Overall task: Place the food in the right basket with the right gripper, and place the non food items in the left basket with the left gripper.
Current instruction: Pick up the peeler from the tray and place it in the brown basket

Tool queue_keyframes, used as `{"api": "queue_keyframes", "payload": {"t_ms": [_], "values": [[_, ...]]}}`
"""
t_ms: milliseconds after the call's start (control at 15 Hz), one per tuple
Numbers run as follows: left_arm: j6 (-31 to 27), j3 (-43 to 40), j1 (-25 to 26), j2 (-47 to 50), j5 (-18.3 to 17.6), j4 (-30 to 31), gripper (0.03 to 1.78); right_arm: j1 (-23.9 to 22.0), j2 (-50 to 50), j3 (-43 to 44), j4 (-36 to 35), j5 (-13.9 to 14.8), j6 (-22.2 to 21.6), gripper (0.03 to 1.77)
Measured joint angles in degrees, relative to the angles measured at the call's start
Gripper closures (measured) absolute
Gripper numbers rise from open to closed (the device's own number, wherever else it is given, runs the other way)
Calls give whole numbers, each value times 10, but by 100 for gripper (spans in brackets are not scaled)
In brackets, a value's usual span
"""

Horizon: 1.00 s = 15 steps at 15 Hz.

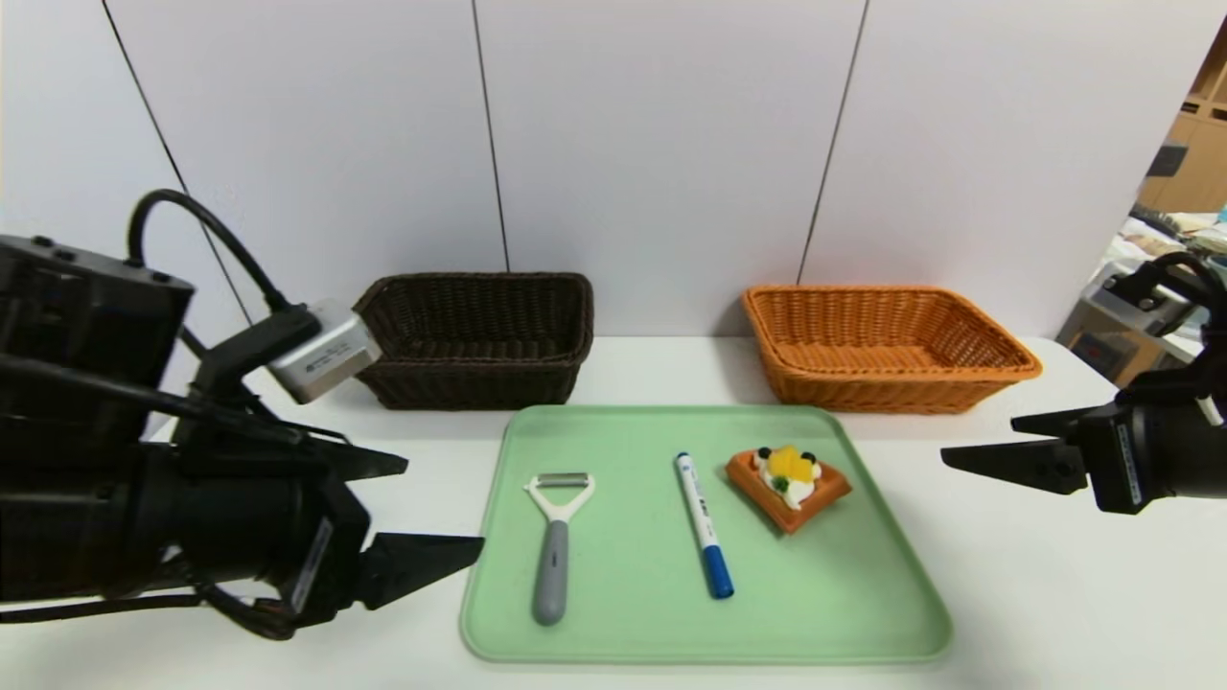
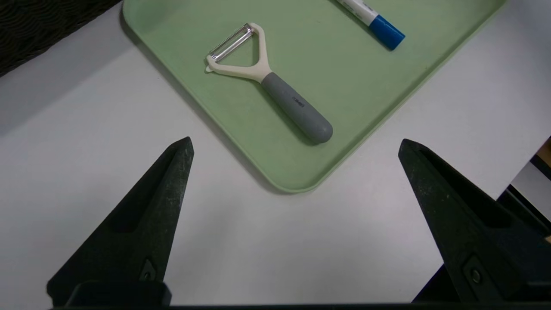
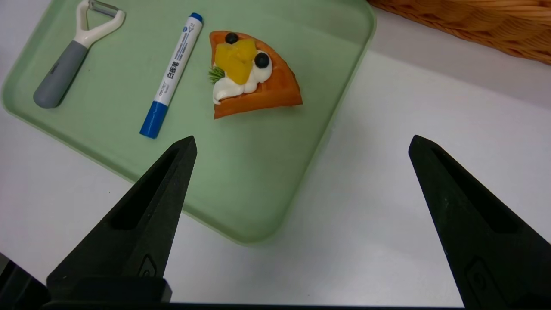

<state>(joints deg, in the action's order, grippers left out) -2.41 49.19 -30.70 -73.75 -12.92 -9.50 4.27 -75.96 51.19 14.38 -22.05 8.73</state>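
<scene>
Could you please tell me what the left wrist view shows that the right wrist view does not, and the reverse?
Only the left wrist view shows a corner of the dark brown basket and the open left gripper. Only the right wrist view shows the waffle, the orange basket and the open right gripper. Both show the green tray, the peeler and the marker.

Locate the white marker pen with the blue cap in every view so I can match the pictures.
Head view: slim white marker pen with blue cap lies mid-tray, between peeler and waffle.
Left wrist view: only its blue-capped end shows at the top edge.
Right wrist view: whole pen, beside the waffle.
Shared landmark: the pale green plastic tray.
</scene>
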Motion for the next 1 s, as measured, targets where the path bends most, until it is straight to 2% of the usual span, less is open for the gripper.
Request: {"api": "queue_keyframes", "payload": {"t_ms": [267, 533, 800, 1000], "values": [[54, 47, -56, -90, 71, 1, 12, 27, -36, 8, -2, 2, 7, 10], [127, 73, -104, -159, 178, 1, 12, 55, -48, 9, 1, 15, 3, 10], [174, 82, -133, -203, 240, -1, 12, 65, -59, 13, 9, 52, -2, 10], [207, 92, -152, -231, 287, -2, 12, 77, -63, 16, 10, 58, -20, 10]]}}
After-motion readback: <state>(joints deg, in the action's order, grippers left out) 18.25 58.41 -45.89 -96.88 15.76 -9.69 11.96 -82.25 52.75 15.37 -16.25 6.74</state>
